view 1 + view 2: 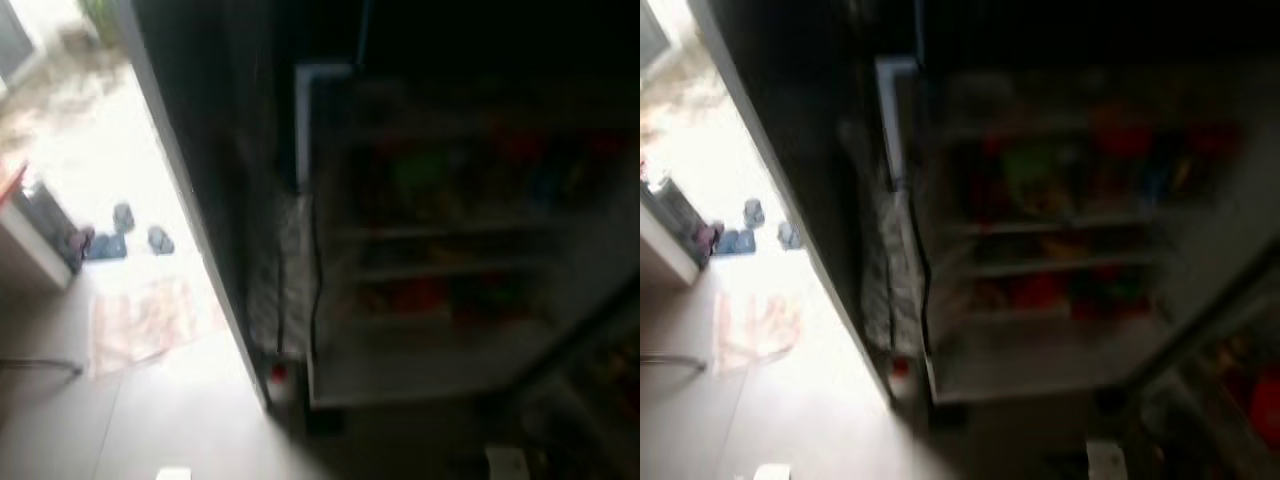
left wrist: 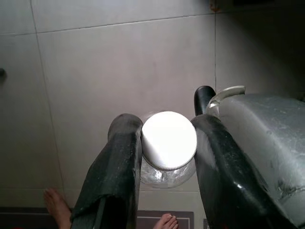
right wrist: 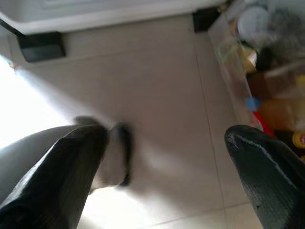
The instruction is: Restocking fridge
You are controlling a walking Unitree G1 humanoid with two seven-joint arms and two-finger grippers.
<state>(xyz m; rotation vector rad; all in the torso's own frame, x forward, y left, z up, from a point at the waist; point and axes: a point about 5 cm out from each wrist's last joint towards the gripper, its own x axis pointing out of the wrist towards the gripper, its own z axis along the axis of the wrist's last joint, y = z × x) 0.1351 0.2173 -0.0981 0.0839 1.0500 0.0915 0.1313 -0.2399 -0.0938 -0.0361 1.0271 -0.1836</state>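
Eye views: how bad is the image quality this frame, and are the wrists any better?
Eye views: motion-blurred, tilted; the open fridge is dim, its shelf items just colour smears, and the doorway floor is blown out. Left wrist view: sharp, evenly lit, left gripper shut on a white-capped jar. Right wrist view: blurred, glare at one edge, right gripper open over tiles.

- I'm seeing shoes (image 1: 124, 235) lying on the bright floor by the doorway.
- I'm seeing a patterned mat (image 1: 143, 322) lying just inside it.
- I'm seeing bare feet (image 2: 58, 208) standing on the grey tiles (image 2: 119, 67).
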